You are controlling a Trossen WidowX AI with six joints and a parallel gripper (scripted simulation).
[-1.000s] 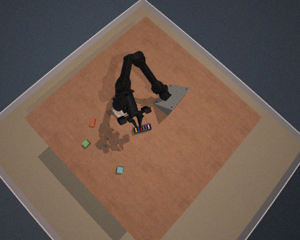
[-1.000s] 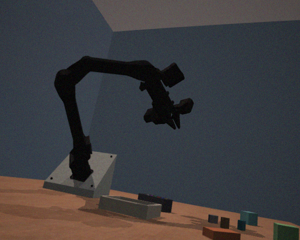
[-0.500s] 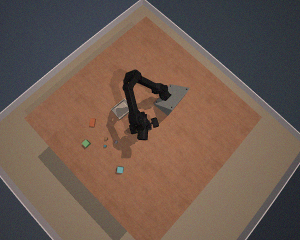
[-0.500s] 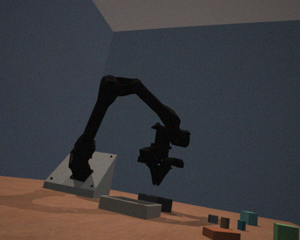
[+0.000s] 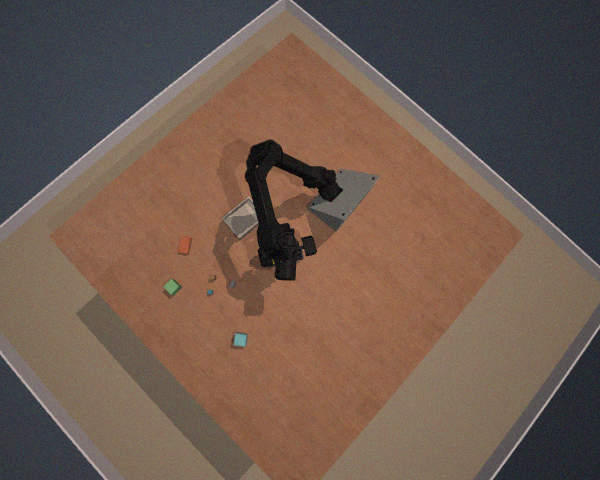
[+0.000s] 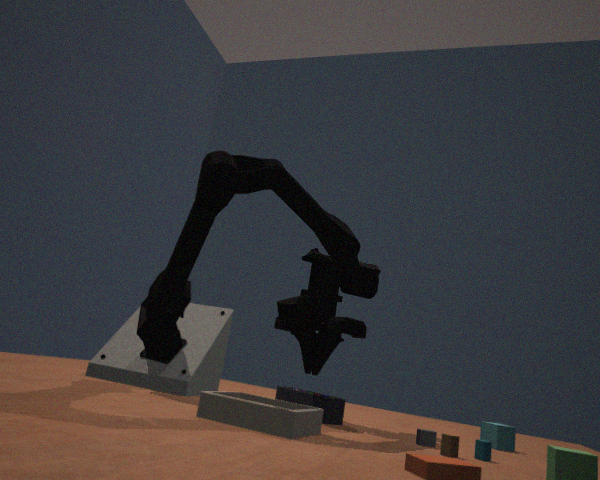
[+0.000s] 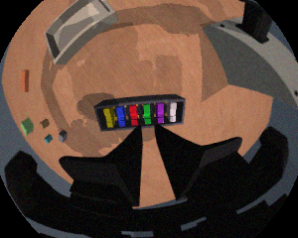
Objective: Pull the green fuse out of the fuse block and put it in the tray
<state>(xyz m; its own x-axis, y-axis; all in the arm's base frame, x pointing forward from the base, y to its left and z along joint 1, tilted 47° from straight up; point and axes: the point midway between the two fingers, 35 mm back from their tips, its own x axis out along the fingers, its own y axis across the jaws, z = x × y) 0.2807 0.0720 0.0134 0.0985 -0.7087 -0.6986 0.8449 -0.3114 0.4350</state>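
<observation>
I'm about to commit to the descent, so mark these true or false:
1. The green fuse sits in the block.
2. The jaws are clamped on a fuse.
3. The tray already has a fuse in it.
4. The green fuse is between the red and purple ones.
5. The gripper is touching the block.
1. True: the green fuse stands in the fuse block.
2. False: the gripper holds nothing, and its jaws stand a narrow gap apart.
3. False: the tray shows no fuse inside.
4. True: the red fuse is on one side and the purple fuse on the other.
5. False: in the exterior view the gripper hangs above the block with a visible gap.
</observation>
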